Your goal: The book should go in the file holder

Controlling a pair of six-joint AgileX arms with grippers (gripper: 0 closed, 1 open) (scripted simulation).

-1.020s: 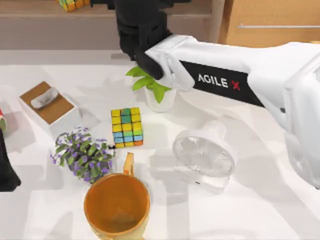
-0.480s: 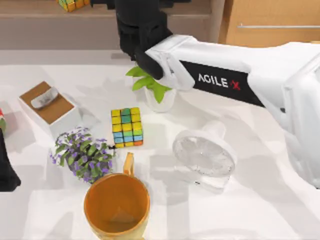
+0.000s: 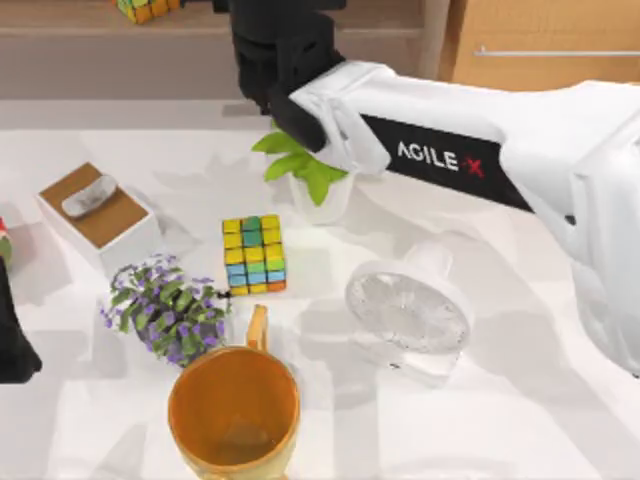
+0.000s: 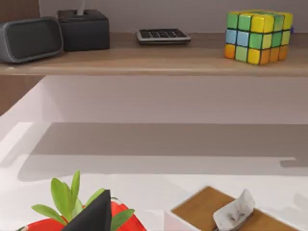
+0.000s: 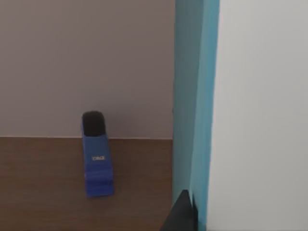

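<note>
Held upright close before the right wrist camera: the teal book (image 5: 195, 96), white page edges alongside, long axis vertical. Likely light, stiff, slick-covered; best pinched at an edge. Right gripper (image 3: 275, 50) reaching over the shelf; finger spread impossible to tell. Left gripper (image 4: 94, 216) parked at table's left.

Light over the white table (image 3: 520, 420) is bright and even, with no glare. Shadows are soft and pale: the right arm (image 3: 450, 160) throws a broad grey band across the tabletop beneath it, and the clear fan (image 3: 408, 310) and orange mug (image 3: 233, 410) leave faint smudges beside them. In the left wrist view the shelf (image 4: 154, 60) casts a wide dim band on the tabletop below it. In the right wrist view the teal book (image 5: 195, 110) against the gripper looks flat, evenly lit.
</note>
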